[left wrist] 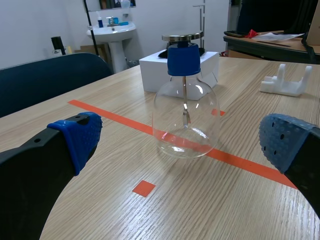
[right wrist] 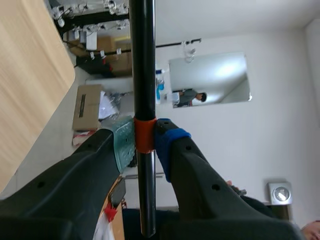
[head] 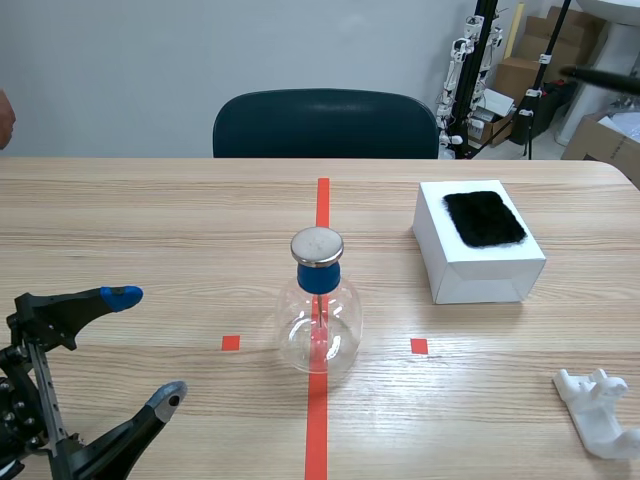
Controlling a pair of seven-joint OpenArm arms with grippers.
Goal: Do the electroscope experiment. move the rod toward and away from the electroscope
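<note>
1. Left wrist view puts the left gripper (left wrist: 180, 145) nearest, low over the table (head: 150, 220), its 2 fingers spread wide with nothing between them, facing the electroscope (head: 320, 310). I judge it has no part in this step and is best parked there, clear of the glass.
2. Near the right edge lies a white stand (head: 600, 410), a possible snag for a low sweep.
3. At the middle, on the tape line (head: 316, 420), the electroscope stands upright, its metal disc (head: 317, 245) above a blue stopper (head: 318, 277). That disc is the target: come close and probably stop short of touching it.
4. Behind and to the right sits a white box (head: 478, 255) topped by a black fur pad (head: 484, 218); pass above it.
5. Farthest, the right gripper (right wrist: 145, 137) is clamped on the black rod (right wrist: 142, 60) at its orange band, off beyond the table's side, well apart from the electroscope. Approach slowly, then back out along the same line, watching the 1 thin leaf (left wrist: 185, 117) inside.
</note>
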